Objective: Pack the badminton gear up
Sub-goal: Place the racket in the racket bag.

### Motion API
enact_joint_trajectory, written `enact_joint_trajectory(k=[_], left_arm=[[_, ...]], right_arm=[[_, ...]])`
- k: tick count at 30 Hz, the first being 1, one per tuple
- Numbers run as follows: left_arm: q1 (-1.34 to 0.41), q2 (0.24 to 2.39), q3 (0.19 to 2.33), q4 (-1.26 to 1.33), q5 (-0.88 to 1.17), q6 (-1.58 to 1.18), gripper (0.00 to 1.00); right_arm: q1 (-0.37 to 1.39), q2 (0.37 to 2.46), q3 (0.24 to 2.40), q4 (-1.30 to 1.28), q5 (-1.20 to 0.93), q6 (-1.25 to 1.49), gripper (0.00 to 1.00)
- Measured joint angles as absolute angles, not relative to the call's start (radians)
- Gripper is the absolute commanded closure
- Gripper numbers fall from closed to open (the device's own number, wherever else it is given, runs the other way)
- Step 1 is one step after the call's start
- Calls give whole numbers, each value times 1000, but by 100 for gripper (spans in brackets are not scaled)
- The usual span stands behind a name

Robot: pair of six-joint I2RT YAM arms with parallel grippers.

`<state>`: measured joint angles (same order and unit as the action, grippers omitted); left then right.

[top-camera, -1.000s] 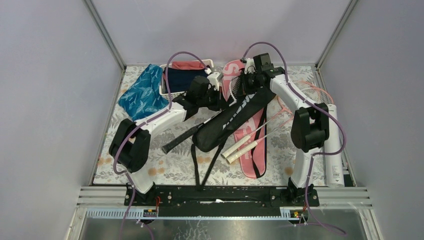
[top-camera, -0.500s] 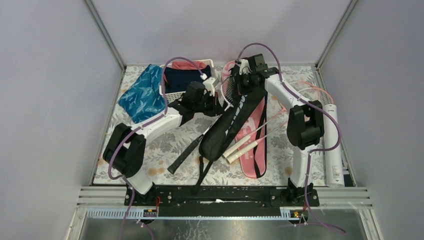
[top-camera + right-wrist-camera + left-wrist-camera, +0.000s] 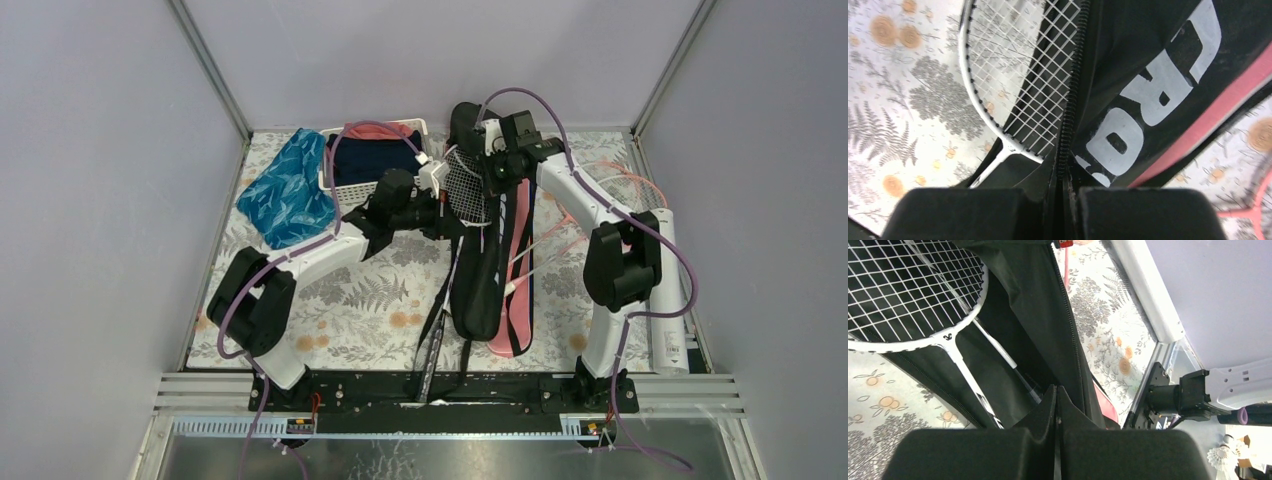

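The black "CROSSWAY" bag (image 3: 478, 280) runs from the back of the table toward the near edge, over the pink bag (image 3: 517, 270). A white-framed racket (image 3: 463, 185) sticks out of its open mouth, its shaft inside. My right gripper (image 3: 492, 165) is shut on the black bag's (image 3: 1148, 75) zip edge, the teeth running into my right gripper (image 3: 1063, 175). My left gripper (image 3: 447, 208) is shut at the bag's left side. In the left wrist view that left gripper (image 3: 1057, 390) points into the open bag (image 3: 1023, 300) below the racket (image 3: 943, 337), with the bag's cloth between its fingers.
The long white tube (image 3: 668, 300) lies along the right edge. A pink racket (image 3: 630, 185) rests at the back right. The white basket (image 3: 345, 185) of clothes and a blue cloth (image 3: 290, 190) sit at the back left. Bag straps (image 3: 432, 345) trail to the near edge.
The black bag has swung from a diagonal to lengthwise, its top lifted toward the back. The black-handled racket on the table has gone into it. Both grippers shifted only a little.
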<state>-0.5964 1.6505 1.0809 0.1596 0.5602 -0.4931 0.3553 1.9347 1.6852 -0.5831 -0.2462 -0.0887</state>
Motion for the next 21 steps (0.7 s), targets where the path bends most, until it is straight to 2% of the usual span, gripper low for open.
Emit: enact_joint_trajectory(k=[6, 7, 11, 13, 16, 21], left_arm=[[-615, 1663, 1075, 194, 581, -504, 100], [-615, 1665, 1075, 193, 579, -502, 94], [-616, 1665, 1075, 178, 546, -463, 56], [-616, 1666, 1076, 162, 531, -433, 44], [-615, 1673, 1077, 138, 509, -383, 34], [-616, 1713, 1075, 105, 502, -310, 25]], right_arm=[[355, 1890, 1630, -578, -190, -124, 100], [355, 1889, 1623, -573, -184, -126, 100], [356, 1889, 1597, -550, -169, -131, 100], [356, 1889, 1585, -535, -165, -131, 100], [356, 1889, 1576, -524, -164, -131, 100], [357, 1889, 1571, -514, -168, -131, 100]])
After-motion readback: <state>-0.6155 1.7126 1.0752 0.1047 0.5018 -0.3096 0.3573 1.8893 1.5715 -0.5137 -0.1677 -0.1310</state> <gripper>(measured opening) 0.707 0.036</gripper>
